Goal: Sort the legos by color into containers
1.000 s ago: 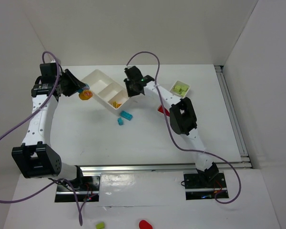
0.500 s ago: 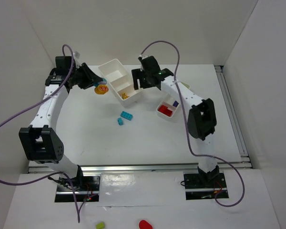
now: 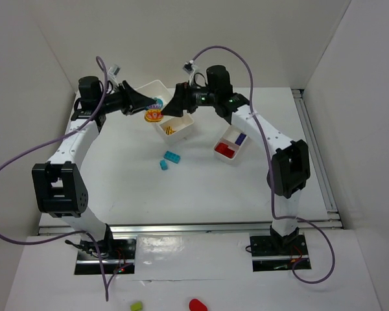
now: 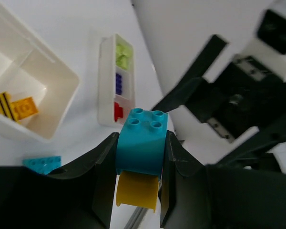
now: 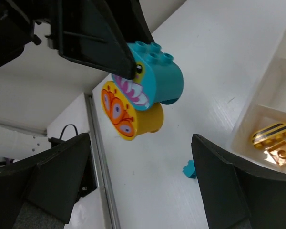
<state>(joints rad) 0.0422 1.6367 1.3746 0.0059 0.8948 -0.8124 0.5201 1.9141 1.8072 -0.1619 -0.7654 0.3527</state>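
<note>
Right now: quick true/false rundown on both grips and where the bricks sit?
1. The left gripper is shut on a cyan brick stacked on a yellow brick. True.
2. The right gripper grips that yellow brick. False: its jaws stand open and hold nothing.
3. Two loose cyan bricks lie on the table. True.
4. The striped yellow bricks share the smaller bin with the red ones. False: they sit in a compartment of the larger bin. The smaller bin holds lime, purple and red.
</note>
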